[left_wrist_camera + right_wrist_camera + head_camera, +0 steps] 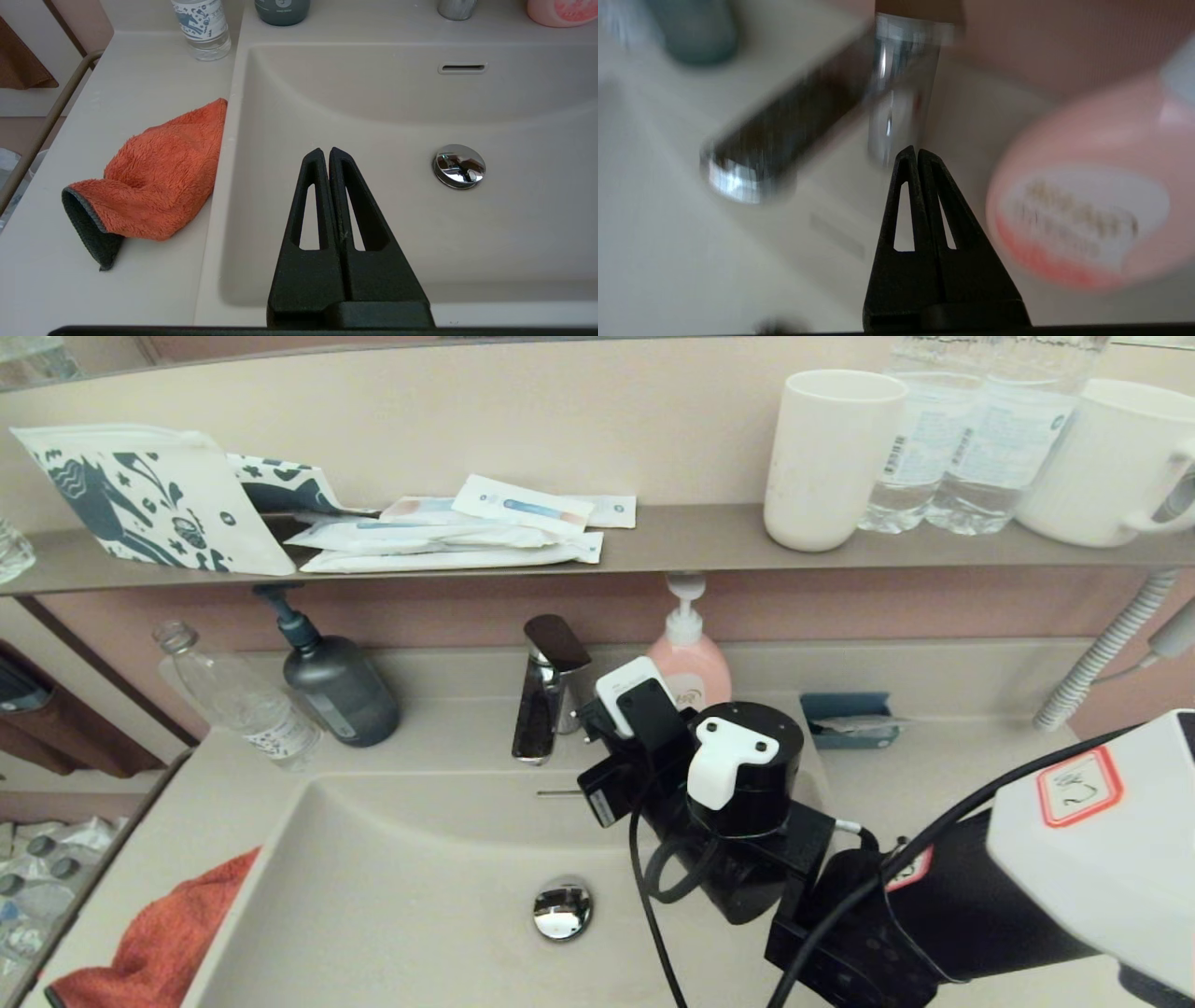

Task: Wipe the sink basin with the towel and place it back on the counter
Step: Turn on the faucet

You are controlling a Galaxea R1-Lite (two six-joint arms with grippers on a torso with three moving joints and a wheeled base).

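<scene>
one towel (156, 182) lies along the sink basin (373, 224) rim on the counter (70, 289).

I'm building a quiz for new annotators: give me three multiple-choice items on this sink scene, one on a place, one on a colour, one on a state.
1. Where does the towel lie?
A. in the sink basin
B. on the counter beside the basin
C. on the shelf

2. What colour is the pump bottle right of the faucet?
A. pink
B. green
C. black

3. How are the left gripper's fingers?
A. wide open
B. shut on the towel
C. shut, holding nothing

Answers:
1 B, the towel rests on the counter at the left rim of the sink basin.
2 A, its round body is pink with a white pump.
3 C, the two black fingers meet above the basin, apart from the towel.
</scene>
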